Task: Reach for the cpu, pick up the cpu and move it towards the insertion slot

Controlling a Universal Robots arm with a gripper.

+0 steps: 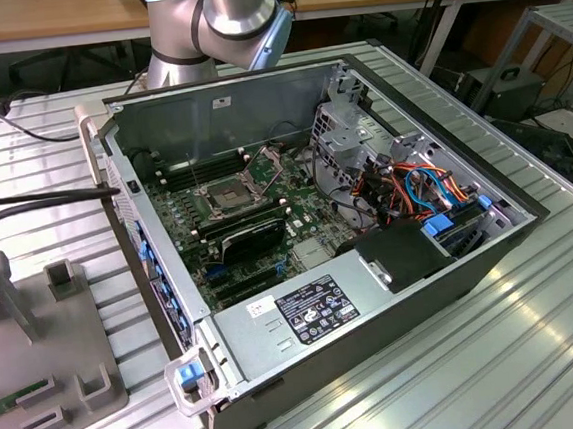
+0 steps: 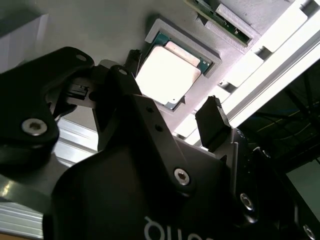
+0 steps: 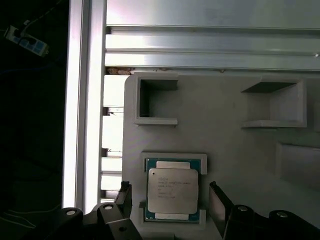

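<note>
The spread hand point(image 3: 170, 197) straddled the cpu point(image 3: 172, 189), flat in its grey holder point(image 3: 225, 150), at eight o'clock from the insertion slot point(image 1: 226, 194) in the exterior view. It needed a straight drop and a gentle squeeze.

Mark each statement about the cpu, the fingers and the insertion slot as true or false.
1. The small, square, pale metallic cpu lies in a recess of the grey plastic holder. True.
2. The black fingers are shut on the cpu. False: they stand open, one at each side.
3. The square, silver-framed insertion slot sits outside the grey metal computer case. False: it is on the green board inside.
4. The computer case lies open. True.
</note>
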